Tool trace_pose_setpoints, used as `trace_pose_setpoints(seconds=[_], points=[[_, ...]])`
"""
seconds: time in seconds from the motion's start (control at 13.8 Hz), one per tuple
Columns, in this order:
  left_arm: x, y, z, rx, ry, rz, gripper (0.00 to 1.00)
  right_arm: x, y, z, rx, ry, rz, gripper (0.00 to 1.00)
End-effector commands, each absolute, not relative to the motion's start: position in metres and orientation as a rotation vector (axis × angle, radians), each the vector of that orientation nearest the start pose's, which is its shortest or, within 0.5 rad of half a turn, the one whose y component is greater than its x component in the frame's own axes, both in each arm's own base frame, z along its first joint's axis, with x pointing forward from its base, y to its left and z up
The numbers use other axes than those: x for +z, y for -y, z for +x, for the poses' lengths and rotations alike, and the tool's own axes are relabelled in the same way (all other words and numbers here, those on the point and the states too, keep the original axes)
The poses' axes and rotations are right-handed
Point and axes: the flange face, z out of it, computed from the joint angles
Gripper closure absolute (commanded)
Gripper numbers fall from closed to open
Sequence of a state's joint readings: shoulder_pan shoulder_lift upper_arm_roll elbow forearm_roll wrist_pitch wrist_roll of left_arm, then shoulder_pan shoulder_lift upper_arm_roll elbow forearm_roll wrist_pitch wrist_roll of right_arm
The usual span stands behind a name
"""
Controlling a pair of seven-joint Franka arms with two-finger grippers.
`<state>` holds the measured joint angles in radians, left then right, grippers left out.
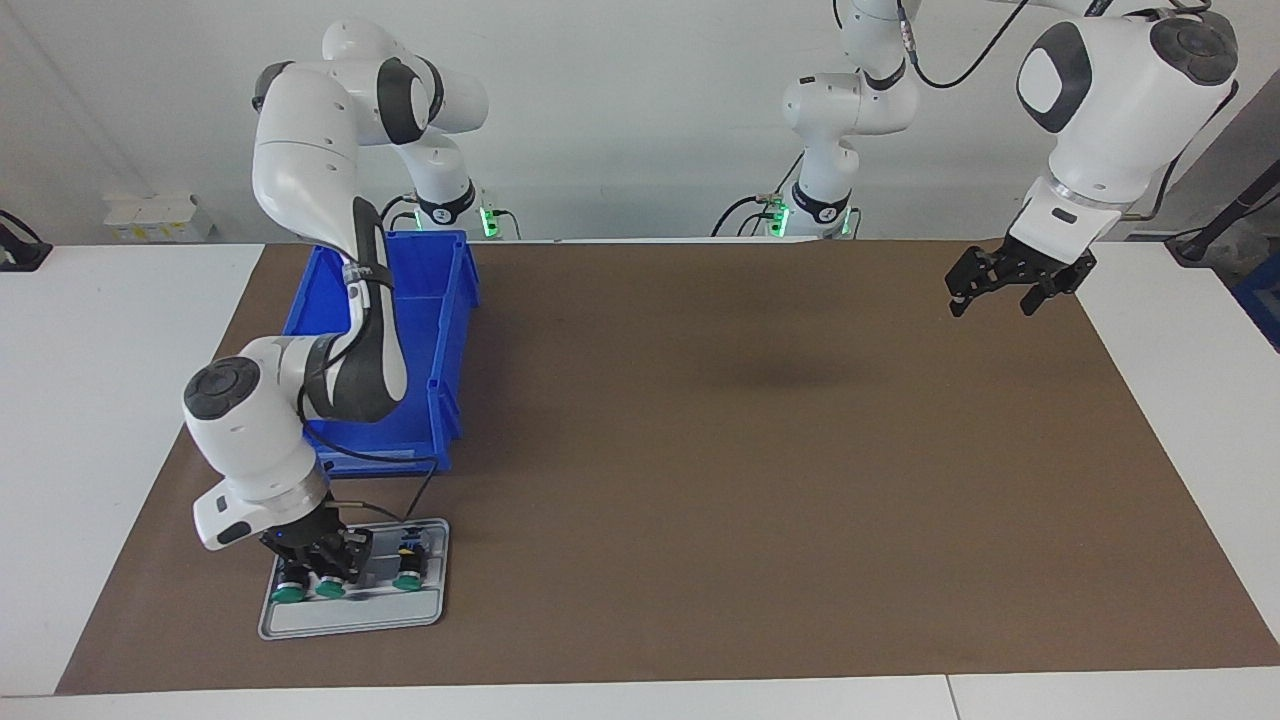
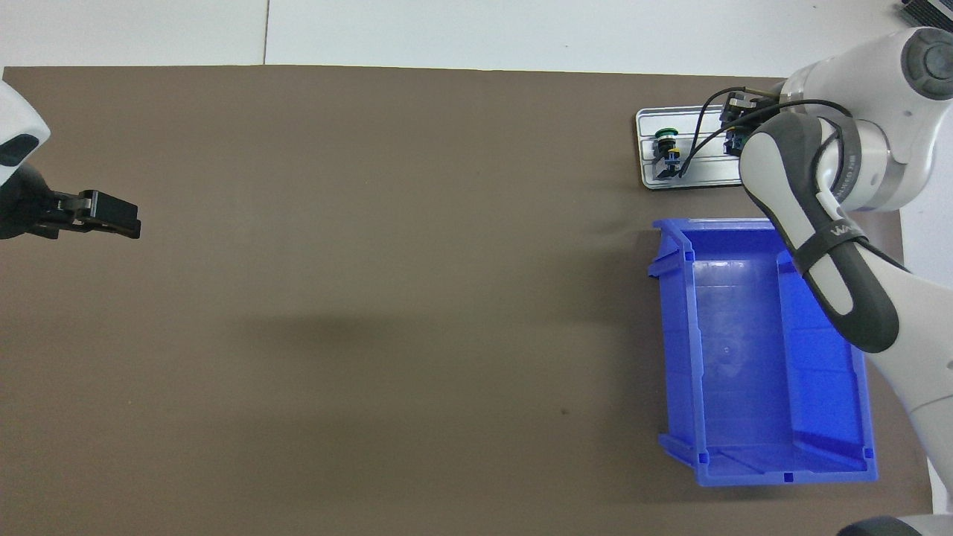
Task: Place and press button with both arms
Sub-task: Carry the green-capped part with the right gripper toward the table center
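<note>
Two push-buttons lie on their sides in a row on the grey tray (image 1: pixel 400 610), green caps pointing away from the robots. A third button (image 1: pixel 330 588) is held up by the right gripper (image 1: pixel 335 560), which is clamped on its black body.

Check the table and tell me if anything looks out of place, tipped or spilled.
Nothing stands out. Two buttons sit on the grey tray, the blue bin stands upright beside it, nearer the robots. The right gripper is raised over the tray, shut on the third button; the left gripper waits open over the mat.
</note>
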<state>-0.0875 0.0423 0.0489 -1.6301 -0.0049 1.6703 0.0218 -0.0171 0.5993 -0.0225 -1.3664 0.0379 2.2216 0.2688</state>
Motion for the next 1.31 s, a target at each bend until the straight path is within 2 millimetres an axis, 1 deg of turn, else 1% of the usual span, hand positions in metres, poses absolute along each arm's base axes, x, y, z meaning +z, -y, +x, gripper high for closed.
trace_pose_setpoints(seconds=[0.0, 0.07, 0.15, 0.22, 0.29, 0.44, 0.58, 0.65, 0.8, 0.87, 0.94, 1.02, 1.09, 1.24], points=[[0.582, 0.022, 0.566, -0.01, -0.087, -3.155, 0.0, 0.43, -0.003, 0.718, -0.316, -0.733, -2.945, 1.0], [0.582, 0.021, 0.566, -0.01, -0.084, -3.155, 0.0, 0.438, -0.023, 0.714, -0.295, -0.816, -2.92, 1.0], [0.582, 0.022, 0.566, -0.01, -0.087, -3.155, 0.0, 0.445, -0.037, 0.711, -0.285, -0.901, -2.895, 1.0], [0.582, 0.022, 0.566, -0.01, -0.087, -3.155, 0.0, 0.454, -0.061, 0.706, -0.274, -0.958, -2.873, 1.0], [0.582, 0.021, 0.566, -0.01, -0.084, -3.155, 0.0, 0.457, -0.083, 0.701, -0.244, -1.011, -2.858, 1.0], [0.582, 0.021, 0.566, -0.01, -0.084, -3.155, 0.0, 0.466, -0.117, 0.693, -0.211, -1.202, -2.775, 1.0], [0.582, 0.022, 0.566, -0.01, -0.087, -3.155, 0.0, 0.467, -0.164, 0.683, -0.189, -1.415, -2.655, 1.0], [0.582, 0.022, 0.566, -0.01, -0.087, -3.155, 0.0, 0.467, -0.188, 0.677, -0.189, -1.485, -2.617, 1.0], [0.582, 0.022, 0.566, -0.01, -0.087, -3.155, 0.0, 0.469, -0.235, 0.661, -0.239, -1.568, -2.593, 1.0], [0.582, 0.021, 0.566, -0.01, -0.082, -3.155, 0.0, 0.468, -0.258, 0.653, -0.248, -1.644, -2.547, 1.0], [0.582, 0.022, 0.566, -0.01, -0.084, -3.155, 0.0, 0.469, -0.277, 0.645, -0.241, -1.721, -2.486, 1.0], [0.582, 0.022, 0.566, -0.01, -0.087, -3.155, 0.0, 0.471, -0.304, 0.634, -0.232, -1.773, -2.434, 1.0], [0.582, 0.021, 0.566, -0.01, -0.084, -3.155, 0.0, 0.468, -0.327, 0.623, -0.219, -1.829, -2.407, 1.0], [0.582, 0.021, 0.566, -0.01, -0.084, -3.155, 0.0, 0.463, -0.362, 0.604, -0.205, -1.935, -2.324, 1.0]])
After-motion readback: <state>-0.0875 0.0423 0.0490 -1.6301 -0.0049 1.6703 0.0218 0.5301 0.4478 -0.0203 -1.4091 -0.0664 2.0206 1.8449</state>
